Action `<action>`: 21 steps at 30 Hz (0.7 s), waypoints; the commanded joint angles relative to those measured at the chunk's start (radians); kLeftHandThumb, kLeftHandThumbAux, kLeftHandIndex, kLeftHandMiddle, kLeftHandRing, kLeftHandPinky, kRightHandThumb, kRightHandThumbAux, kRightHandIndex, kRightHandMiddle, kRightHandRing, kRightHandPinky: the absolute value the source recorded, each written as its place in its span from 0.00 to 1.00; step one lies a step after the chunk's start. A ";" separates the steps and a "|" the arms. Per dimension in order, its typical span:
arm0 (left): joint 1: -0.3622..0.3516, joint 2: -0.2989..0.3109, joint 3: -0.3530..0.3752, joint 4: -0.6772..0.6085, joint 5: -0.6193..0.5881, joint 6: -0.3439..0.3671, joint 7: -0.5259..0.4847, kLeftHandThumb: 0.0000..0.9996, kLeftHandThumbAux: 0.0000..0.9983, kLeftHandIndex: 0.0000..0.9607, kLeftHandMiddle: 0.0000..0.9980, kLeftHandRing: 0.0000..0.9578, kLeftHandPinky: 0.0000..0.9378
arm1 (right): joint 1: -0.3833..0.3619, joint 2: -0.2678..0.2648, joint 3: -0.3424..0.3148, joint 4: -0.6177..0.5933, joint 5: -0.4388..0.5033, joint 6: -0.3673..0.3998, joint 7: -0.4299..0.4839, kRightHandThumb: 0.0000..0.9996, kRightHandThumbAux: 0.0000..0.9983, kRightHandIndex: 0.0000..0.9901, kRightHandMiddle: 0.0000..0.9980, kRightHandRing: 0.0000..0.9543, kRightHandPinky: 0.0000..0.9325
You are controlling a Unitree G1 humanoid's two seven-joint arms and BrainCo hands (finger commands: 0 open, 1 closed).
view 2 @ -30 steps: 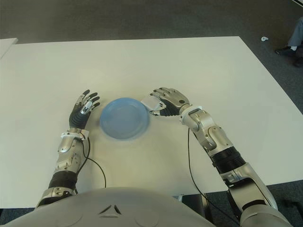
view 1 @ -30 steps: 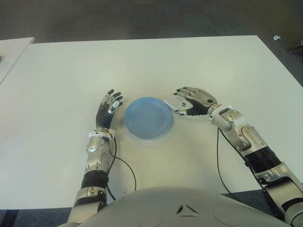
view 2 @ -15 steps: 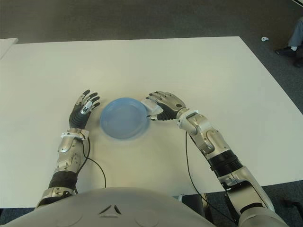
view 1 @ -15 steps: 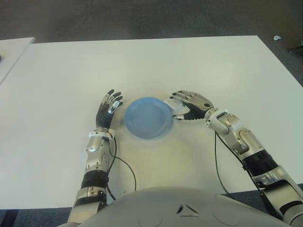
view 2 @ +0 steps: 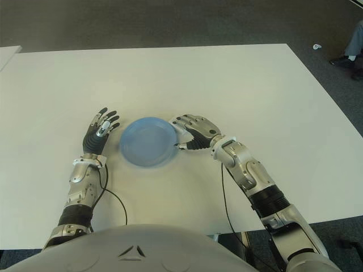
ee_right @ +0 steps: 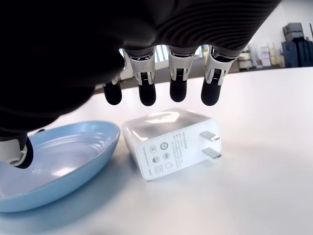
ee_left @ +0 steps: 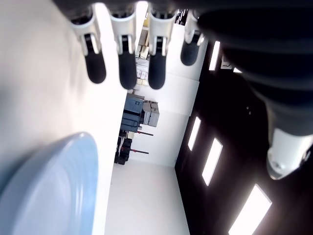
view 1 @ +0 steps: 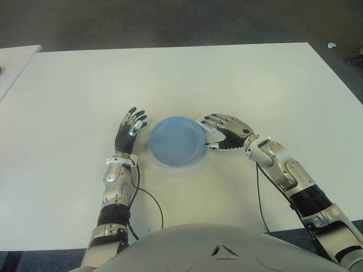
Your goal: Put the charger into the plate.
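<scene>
So far nothing sits in the blue plate [view 1: 176,141]. Its target, the white charger [ee_right: 168,141], lies on the bench [view 1: 227,79] just beside the rim, under the right hand [view 1: 224,130], whose fingers [ee_right: 146,93] hover spread, gripping nothing. Grasping and placing remain. Left hand [view 1: 129,130] shows opposite, fingers apart.

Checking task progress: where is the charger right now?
The charger lies on the table just outside the plate's right rim, under the open right hand, not in the plate.
</scene>
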 commanded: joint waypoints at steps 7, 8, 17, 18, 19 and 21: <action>0.009 -0.004 0.000 0.005 0.004 0.024 0.004 0.00 0.58 0.13 0.21 0.22 0.23 | 0.026 0.003 0.013 0.001 -0.012 -0.005 0.007 0.13 0.33 0.00 0.00 0.00 0.00; 0.009 -0.004 -0.001 0.003 0.005 0.024 0.004 0.00 0.58 0.13 0.21 0.22 0.23 | 0.028 0.002 0.013 0.000 -0.012 -0.006 0.009 0.13 0.33 0.00 0.00 0.00 0.00; 0.012 -0.008 -0.002 -0.003 0.010 0.022 0.014 0.00 0.57 0.13 0.21 0.22 0.23 | 0.051 -0.010 0.012 0.006 -0.008 -0.015 0.011 0.12 0.35 0.00 0.00 0.00 0.00; 0.012 -0.007 -0.003 -0.003 0.010 0.022 0.014 0.00 0.57 0.13 0.21 0.22 0.23 | 0.052 -0.011 0.011 0.008 -0.007 -0.016 0.010 0.11 0.35 0.00 0.00 0.00 0.00; 0.012 -0.007 -0.003 -0.003 0.011 0.022 0.013 0.00 0.57 0.13 0.21 0.22 0.23 | 0.054 -0.012 0.010 0.011 -0.004 -0.018 0.010 0.11 0.35 0.00 0.00 0.00 0.00; 0.012 -0.006 -0.003 -0.002 0.011 0.022 0.013 0.00 0.56 0.13 0.21 0.22 0.23 | 0.056 -0.012 0.008 0.014 0.000 -0.021 0.011 0.11 0.35 0.00 0.00 0.00 0.00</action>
